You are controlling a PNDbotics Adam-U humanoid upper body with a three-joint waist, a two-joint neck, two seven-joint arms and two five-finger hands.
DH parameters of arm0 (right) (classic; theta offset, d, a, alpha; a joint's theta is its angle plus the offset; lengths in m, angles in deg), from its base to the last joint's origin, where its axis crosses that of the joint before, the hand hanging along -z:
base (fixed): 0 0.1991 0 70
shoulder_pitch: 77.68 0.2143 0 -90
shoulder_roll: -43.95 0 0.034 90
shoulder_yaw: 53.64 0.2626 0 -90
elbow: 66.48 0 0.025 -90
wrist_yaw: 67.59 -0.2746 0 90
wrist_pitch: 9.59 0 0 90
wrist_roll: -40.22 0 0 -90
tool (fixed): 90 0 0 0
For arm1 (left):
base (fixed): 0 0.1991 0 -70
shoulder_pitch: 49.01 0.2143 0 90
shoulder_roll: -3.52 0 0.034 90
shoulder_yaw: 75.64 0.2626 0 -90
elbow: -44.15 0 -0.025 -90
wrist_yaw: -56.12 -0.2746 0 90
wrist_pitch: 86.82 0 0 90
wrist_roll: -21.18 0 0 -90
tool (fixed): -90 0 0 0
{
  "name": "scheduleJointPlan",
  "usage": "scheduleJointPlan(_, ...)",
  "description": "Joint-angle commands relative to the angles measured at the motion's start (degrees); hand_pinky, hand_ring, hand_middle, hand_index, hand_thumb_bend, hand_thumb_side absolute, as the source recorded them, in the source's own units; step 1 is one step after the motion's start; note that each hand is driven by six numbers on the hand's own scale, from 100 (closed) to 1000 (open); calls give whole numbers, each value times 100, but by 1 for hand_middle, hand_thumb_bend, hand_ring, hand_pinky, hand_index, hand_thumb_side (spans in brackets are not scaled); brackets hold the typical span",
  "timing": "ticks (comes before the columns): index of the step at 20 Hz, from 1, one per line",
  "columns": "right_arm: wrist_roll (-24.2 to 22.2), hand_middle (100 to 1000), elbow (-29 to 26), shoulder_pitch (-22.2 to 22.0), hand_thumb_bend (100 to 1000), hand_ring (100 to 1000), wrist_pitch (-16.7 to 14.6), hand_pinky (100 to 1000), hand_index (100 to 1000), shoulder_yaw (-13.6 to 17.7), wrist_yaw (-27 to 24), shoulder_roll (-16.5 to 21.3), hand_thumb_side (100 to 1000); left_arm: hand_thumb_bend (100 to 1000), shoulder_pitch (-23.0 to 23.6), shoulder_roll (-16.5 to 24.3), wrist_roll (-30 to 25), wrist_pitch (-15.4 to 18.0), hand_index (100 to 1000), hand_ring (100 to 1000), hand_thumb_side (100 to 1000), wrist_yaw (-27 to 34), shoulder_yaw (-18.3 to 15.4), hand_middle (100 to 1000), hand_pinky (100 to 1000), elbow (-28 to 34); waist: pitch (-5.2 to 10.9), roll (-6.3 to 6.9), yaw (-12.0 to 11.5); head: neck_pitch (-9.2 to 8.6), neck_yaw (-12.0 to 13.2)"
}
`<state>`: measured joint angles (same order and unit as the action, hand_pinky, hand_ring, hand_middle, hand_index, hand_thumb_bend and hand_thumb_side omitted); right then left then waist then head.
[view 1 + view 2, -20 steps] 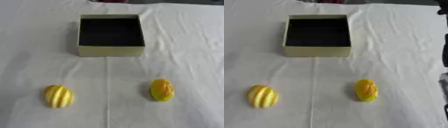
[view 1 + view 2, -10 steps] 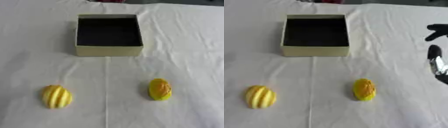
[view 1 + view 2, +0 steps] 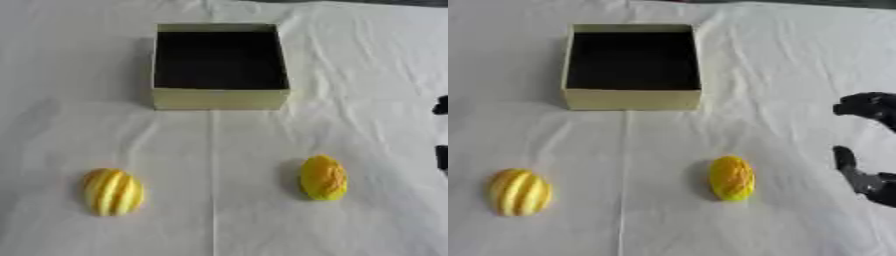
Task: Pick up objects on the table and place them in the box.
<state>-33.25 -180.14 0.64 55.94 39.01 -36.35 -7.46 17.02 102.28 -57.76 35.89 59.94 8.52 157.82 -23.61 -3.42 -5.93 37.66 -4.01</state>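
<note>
An open pale box with a dark inside stands at the back middle of the white cloth. A yellow, white-striped oval fruit lies at the front left. A bumpy yellow-orange oval object lies at the front right. My right hand comes in from the right edge, to the right of the bumpy object and apart from it, fingers and thumb spread with nothing between them. The left hand shows in neither view.
A white wrinkled cloth covers the whole table. A crease runs from the box's front toward the near edge between the two fruits.
My right hand has come further in from the right edge and lower, toward the bumpy yellow object. The fruits and box have not moved on the table.
</note>
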Motion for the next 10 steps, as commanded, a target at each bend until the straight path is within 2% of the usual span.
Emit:
scheduleJointPlan(1, -2, 773, -93, 24, 100, 827, 151, 851, 863, -81, 340, 384, 383, 100, -8, 169, -1, 26, 872, 813, 615, -33, -27, 769, 881, 92, 102, 10, 4, -83, 22)
scheduleJointPlan(6, -312, 779, -93, 315, 100, 838, 286, 861, 878, -319, 263, 707, 462, 100, 4, 137, -32, 2, 871, 812, 615, -26, -4, 769, 882, 92, 110, -4, -28, -52, -30)
scheduleJointPlan(10, -980, 758, -93, 704, 100, 854, 340, 881, 878, -573, -286, 922, 436, 100, -18, 95, -73, -30, 871, 812, 617, 13, 24, 769, 882, 92, 131, -21, -89, 24, -113)
